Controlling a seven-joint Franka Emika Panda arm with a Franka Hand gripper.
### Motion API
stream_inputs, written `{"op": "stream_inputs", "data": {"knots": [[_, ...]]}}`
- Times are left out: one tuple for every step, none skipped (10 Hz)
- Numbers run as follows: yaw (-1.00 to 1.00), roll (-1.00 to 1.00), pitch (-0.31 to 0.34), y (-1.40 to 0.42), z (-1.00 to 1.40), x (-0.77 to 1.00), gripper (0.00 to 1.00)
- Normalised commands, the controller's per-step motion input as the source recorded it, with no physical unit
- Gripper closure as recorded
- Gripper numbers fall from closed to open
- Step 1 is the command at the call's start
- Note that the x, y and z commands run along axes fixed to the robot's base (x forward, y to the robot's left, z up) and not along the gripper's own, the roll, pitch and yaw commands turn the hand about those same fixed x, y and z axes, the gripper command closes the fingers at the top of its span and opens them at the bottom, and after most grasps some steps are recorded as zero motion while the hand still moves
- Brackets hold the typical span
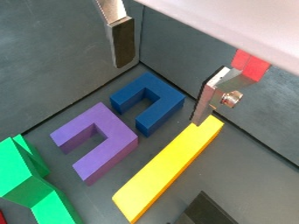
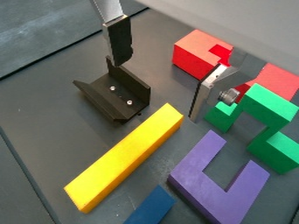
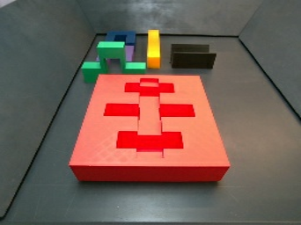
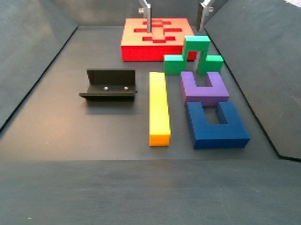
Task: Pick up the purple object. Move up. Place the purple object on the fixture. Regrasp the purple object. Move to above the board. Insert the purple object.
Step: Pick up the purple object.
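Observation:
The purple object (image 1: 91, 138) is a U-shaped block lying flat on the floor between the blue block (image 1: 146, 103) and the green block (image 2: 263, 118); it also shows in a wrist view (image 2: 219, 179) and a side view (image 4: 203, 85). My gripper (image 1: 163, 87) is open and empty, high above the pieces; its fingers (image 2: 119, 39) stand wide apart, and it shows at the top edge of a side view (image 4: 177, 5). The black fixture (image 2: 114, 94) stands beside the yellow bar (image 2: 122, 157). The red board (image 3: 150, 123) lies flat on the floor.
The yellow bar (image 4: 159, 107) lies between the fixture (image 4: 108, 85) and the row of green, purple and blue blocks. The green block (image 4: 194, 54) sits close to the board's edge (image 4: 132, 50). Grey walls enclose the floor.

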Motion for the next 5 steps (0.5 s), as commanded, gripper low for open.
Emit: {"op": "stream_inputs", "data": {"knots": [[0.0,0.0,0.0,-0.04,0.0,0.0,0.0],[0.0,0.09,-0.007,-0.45,-0.15,0.03,0.0],[0.0,0.22,0.0,-0.8,-0.31,0.32,0.0],[0.0,0.19,0.0,-0.74,-0.4,0.23,0.0],[0.03,0.04,-0.081,-0.53,-0.49,0.0,0.0]]}}
